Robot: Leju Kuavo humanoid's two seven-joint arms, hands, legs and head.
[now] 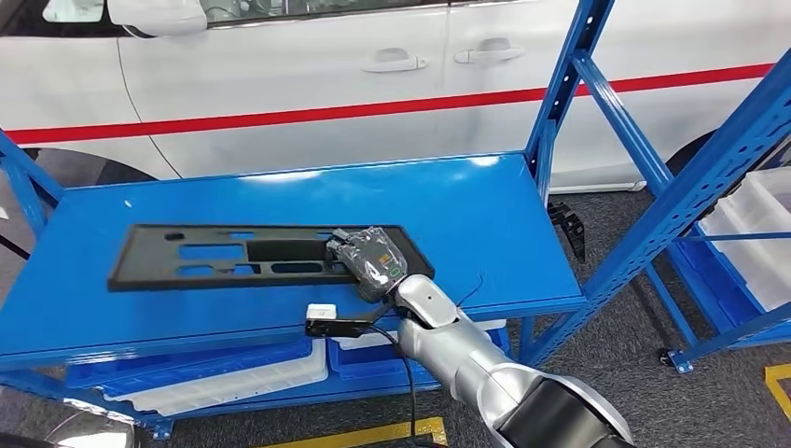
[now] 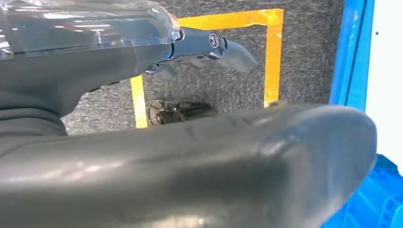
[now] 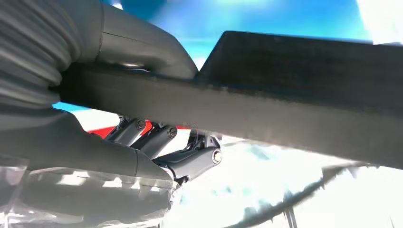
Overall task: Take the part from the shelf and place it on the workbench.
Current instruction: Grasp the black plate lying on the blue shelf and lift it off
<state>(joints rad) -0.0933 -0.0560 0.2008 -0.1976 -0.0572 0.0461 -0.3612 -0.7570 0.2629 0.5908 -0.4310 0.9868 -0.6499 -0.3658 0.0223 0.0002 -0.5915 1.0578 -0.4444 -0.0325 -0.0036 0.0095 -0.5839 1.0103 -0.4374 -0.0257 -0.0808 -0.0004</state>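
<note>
A long flat black part with several cut-outs is held above the blue shelf. My right hand, wrapped in clear plastic, grips the part's right end near the shelf's front edge. In the right wrist view the part's edge runs between the thumb on one face and the dark fingers on the other. My left hand hangs over the grey floor with its fingers stretched out and nothing in it.
A white car with a red stripe stands close behind the shelf. Blue uprights rise at the shelf's right end. White bins sit on the level below. Another blue rack with white bins stands at the right. Yellow tape marks the floor.
</note>
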